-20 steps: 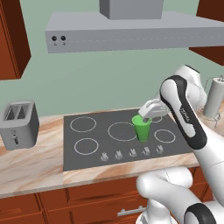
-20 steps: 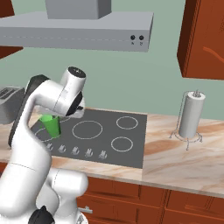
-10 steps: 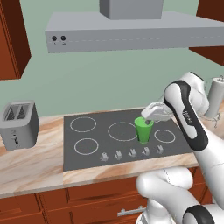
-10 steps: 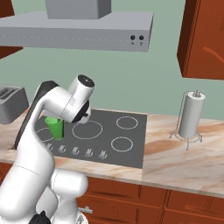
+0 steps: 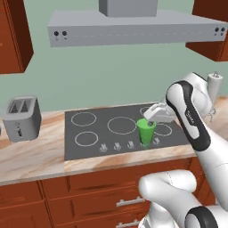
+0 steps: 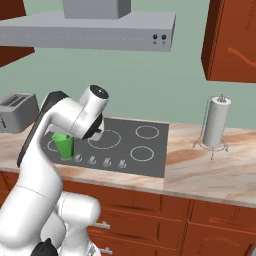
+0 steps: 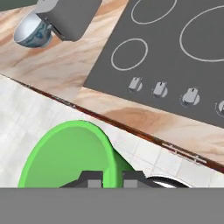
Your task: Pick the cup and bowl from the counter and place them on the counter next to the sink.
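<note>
in the gripper (image 5: 150, 118), bright green tapered cup (image 5: 145, 131)

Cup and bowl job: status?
Nothing placed yet. In hand: the claw is shut on the cup and holds it above the floor in front of the counter. Left: set the cup down by the sink, then fetch the bowl, which sits on the counter beside the toaster.
</note>
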### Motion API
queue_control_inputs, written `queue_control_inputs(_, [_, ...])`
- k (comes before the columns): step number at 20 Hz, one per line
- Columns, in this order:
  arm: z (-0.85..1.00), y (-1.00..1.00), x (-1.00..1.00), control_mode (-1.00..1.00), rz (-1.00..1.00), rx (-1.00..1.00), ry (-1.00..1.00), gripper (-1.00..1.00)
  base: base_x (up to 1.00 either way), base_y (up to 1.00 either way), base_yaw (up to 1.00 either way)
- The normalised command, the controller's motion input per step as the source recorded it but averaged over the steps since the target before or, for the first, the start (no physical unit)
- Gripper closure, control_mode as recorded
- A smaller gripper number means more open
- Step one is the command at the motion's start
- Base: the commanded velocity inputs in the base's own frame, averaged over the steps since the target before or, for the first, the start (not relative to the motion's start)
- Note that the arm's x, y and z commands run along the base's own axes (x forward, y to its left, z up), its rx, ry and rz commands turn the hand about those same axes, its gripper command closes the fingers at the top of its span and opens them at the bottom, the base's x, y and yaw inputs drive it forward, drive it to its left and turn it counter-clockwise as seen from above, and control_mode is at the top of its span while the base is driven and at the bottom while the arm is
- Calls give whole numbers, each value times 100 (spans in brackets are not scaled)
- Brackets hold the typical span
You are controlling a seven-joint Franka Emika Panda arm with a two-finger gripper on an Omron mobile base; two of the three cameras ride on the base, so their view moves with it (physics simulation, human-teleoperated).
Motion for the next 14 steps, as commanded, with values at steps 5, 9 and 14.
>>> queue_control_inputs(5, [0,0,0,100,0,0,0,100,-73,0,0])
queue_control_inputs(9, [0,0,0,100,0,0,0,100,2,-15,7])
queue_control_inputs(14, [0,0,0,100,0,0,0,100,0,-27,72])
